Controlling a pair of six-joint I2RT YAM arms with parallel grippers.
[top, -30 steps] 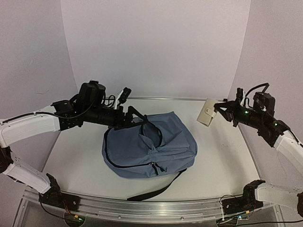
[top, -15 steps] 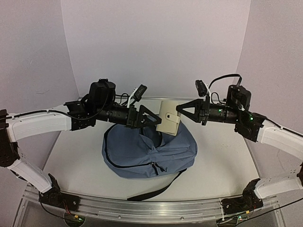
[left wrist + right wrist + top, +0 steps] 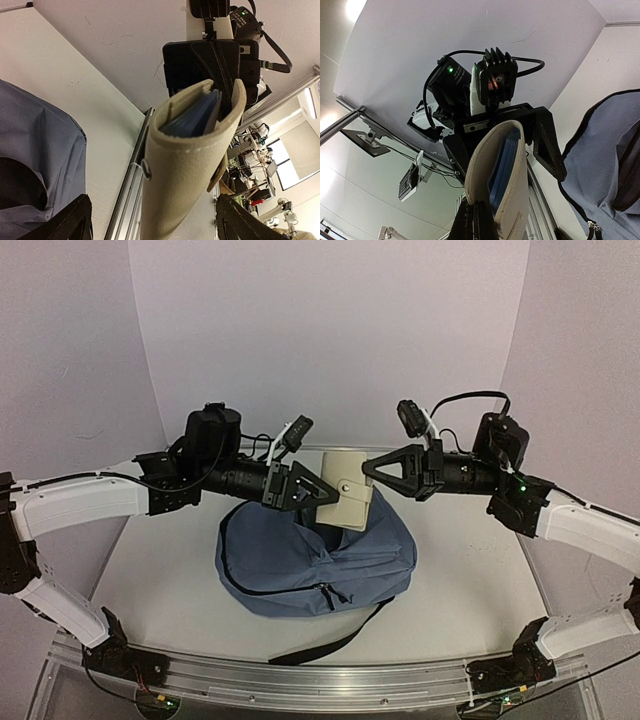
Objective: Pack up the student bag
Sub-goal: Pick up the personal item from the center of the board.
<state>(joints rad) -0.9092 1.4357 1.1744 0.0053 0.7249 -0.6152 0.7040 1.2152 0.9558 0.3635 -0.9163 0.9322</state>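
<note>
1. The right gripper [image 3: 368, 470] pinches the wallet [image 3: 345, 502] by its 3 o'clock edge, aloft above the bag [image 3: 290, 570], likely for a handover.
2. The left gripper [image 3: 318, 492] stands spread around the wallet's 9 o'clock edge, not gripping.
3. The bag lies at the centre of the table [image 3: 470, 570], long axis 9-to-3, mouth gaping up toward 11.

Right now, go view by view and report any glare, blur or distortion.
Top external: even, soft light, sharp, though the near rail bows from lens distortion. Left wrist: the beige wallet looms close; windows at lower right wash out. Right wrist: a ceiling light flares at upper left; the wallet's base is shadowed.
</note>
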